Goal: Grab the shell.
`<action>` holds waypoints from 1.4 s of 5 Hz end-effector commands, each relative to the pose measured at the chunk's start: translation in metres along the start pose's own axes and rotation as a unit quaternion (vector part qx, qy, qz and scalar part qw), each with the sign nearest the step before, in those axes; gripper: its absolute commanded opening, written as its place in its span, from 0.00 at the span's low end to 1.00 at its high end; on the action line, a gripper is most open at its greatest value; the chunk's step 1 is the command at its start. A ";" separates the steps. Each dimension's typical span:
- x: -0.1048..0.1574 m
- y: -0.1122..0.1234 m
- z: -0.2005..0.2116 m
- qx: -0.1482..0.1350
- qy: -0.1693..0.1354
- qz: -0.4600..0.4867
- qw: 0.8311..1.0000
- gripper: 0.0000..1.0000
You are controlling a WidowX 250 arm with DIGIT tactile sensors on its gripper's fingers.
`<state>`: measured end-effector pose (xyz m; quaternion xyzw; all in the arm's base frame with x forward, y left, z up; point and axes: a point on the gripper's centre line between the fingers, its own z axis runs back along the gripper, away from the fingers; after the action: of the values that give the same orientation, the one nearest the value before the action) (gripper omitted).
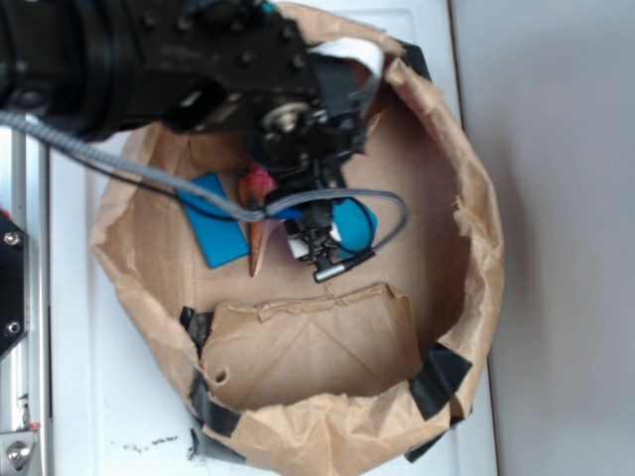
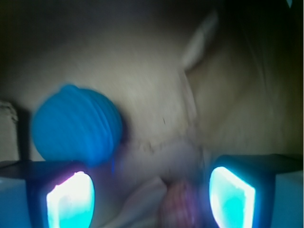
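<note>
The shell (image 1: 259, 220) is a long tan-and-orange spiral with a pinkish ribbed top, lying on the floor of the brown paper bin (image 1: 466, 198) and half hidden under the arm. In the wrist view the shell (image 2: 179, 206) shows blurred at the bottom edge, between the two glowing fingers (image 2: 71, 199). My gripper (image 1: 306, 226) hangs low over it, open; in the wrist view the gripper (image 2: 151, 199) has a wide gap, and neither pad touches the shell. The teal ball (image 1: 354, 220) lies just right of the gripper, and shows as a ribbed ball (image 2: 76, 124) beyond the left finger.
A flat blue block (image 1: 215, 230) lies left of the shell. The bin's crumpled paper walls rise all round, with a folded flap (image 1: 317, 347) at the front and black tape (image 1: 437, 382) at the corners. A grey cable (image 1: 387, 213) loops past the ball.
</note>
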<state>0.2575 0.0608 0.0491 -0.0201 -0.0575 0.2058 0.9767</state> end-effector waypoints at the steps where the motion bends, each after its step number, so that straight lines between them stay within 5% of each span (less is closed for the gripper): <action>1: 0.000 -0.001 0.017 -0.036 -0.041 0.125 0.991 1.00; 5: -0.009 0.007 -0.024 -0.003 -0.021 0.150 0.988 1.00; 7: -0.055 -0.003 -0.037 0.025 -0.016 0.124 0.992 1.00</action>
<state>0.2215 0.0397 0.0116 -0.0021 -0.0807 0.3230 0.9430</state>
